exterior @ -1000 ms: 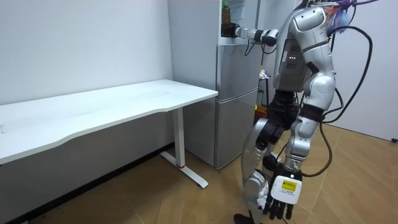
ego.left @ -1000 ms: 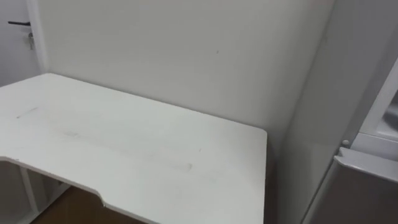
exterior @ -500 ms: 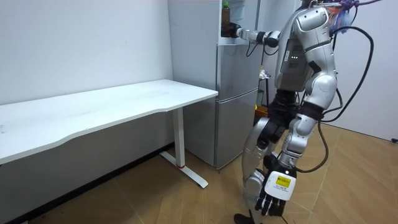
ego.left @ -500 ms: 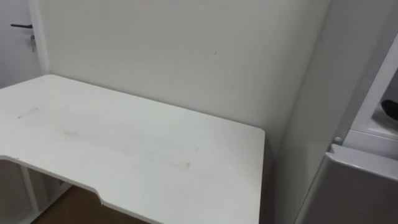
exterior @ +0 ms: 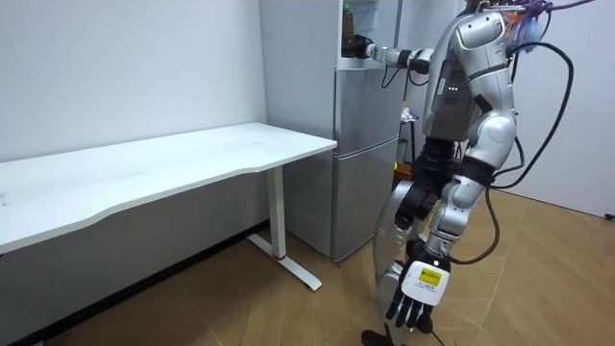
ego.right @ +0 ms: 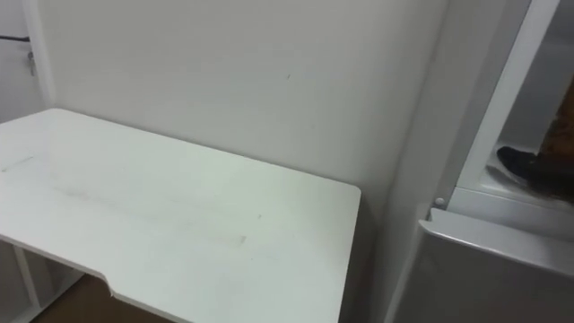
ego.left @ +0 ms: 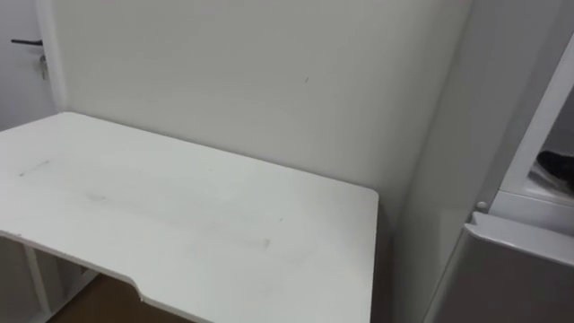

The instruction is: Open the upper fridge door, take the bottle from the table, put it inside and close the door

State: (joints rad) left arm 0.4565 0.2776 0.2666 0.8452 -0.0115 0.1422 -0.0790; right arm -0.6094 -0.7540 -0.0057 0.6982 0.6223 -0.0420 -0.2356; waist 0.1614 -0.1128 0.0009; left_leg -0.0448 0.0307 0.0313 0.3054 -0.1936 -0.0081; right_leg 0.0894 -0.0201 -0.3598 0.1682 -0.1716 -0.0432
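One bottle (exterior: pixel 348 16), one fridge (exterior: pixel 366 144), one table (exterior: pixel 183 160)

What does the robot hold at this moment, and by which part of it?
Its right hand has just let go of the bottle at the lower part, inside the upper fridge. The left hand hangs open, holding nothing.

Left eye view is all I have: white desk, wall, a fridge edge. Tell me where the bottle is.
Observer: In the room view the bottle stands upright inside the open upper fridge compartment.
Operator: Say which hand is at it.
Observer: The right hand, arm stretched out, is at the bottle's base.
Operator: Report the other hand.
Observer: The left hand hangs open beside the robot's leg, low, holding nothing.
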